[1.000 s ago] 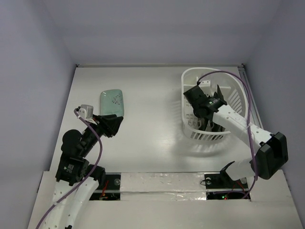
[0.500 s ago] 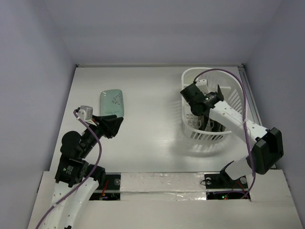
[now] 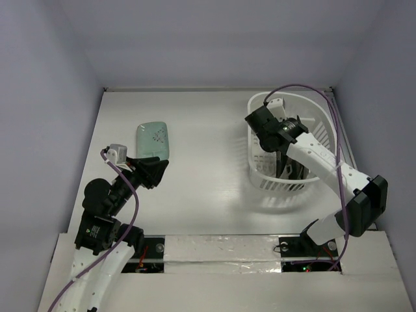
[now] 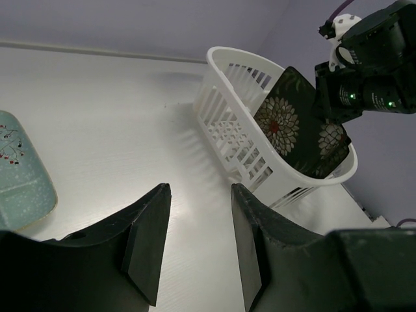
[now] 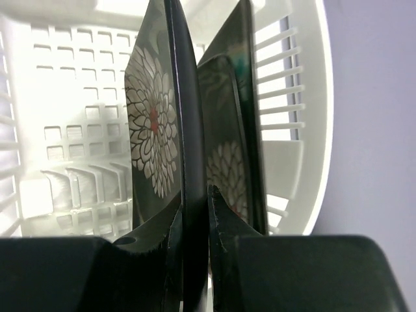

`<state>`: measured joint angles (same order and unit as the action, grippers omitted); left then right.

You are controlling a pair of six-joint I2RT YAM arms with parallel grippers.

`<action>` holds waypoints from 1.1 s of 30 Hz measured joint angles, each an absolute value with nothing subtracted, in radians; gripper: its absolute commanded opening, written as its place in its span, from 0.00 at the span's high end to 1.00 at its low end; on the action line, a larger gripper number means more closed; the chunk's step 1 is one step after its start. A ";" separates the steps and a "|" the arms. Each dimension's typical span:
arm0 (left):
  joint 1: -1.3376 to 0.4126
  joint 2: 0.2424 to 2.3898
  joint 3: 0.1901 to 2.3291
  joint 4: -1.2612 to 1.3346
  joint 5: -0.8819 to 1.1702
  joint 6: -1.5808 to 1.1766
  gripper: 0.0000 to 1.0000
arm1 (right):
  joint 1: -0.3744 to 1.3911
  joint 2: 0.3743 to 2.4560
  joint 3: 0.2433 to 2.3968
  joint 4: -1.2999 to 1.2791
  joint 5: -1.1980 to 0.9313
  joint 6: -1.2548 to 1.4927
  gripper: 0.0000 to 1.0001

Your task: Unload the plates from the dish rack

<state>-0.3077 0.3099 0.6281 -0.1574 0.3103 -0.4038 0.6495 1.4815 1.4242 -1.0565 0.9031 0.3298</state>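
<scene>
A white table (image 3: 208, 143) fills the overhead view, with pale walls around it. On its right side sits the white slatted dish rack (image 3: 279, 184), a rounded basket with a gridded base. The right arm (image 3: 318, 159) reaches from the near edge over the rack. The left arm (image 3: 107, 208) is bent low at the near left.

Inside the rack, dark square plates stand on edge, close together. The nearest to the left, a black flowered plate (image 5: 153, 130), leans with its upper corner above the rim. Just behind it stands a second flowered plate (image 5: 227, 169). A small mint plate (image 3: 151, 139) lies flat on the left of the table, well apart from the rack.

The right gripper (image 5: 194, 218) is closed narrowly on the top edge of the black flowered plate, one finger on each face. The left gripper (image 4: 198, 192) is spread wide and holds nothing, hovering near the mint plate.
</scene>
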 measured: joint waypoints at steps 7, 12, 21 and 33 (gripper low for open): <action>-0.308 0.310 0.628 -0.157 0.310 -0.406 0.61 | 0.674 1.470 1.554 -1.113 0.945 0.330 1.00; -0.308 0.310 0.628 -0.157 0.310 -0.409 0.61 | 0.752 1.416 1.705 -1.130 1.021 0.333 1.00; -0.308 0.313 0.628 -0.157 0.310 -0.410 0.61 | 0.893 1.286 1.791 -0.988 1.060 0.282 1.00; -0.308 0.332 0.628 -0.163 0.293 -0.416 0.87 | 0.929 1.296 1.436 -0.531 0.596 0.321 1.00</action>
<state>-0.3077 0.3317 0.6281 -0.1635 0.2932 -0.4156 0.9287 1.2961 1.4361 -0.5308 0.5961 0.3214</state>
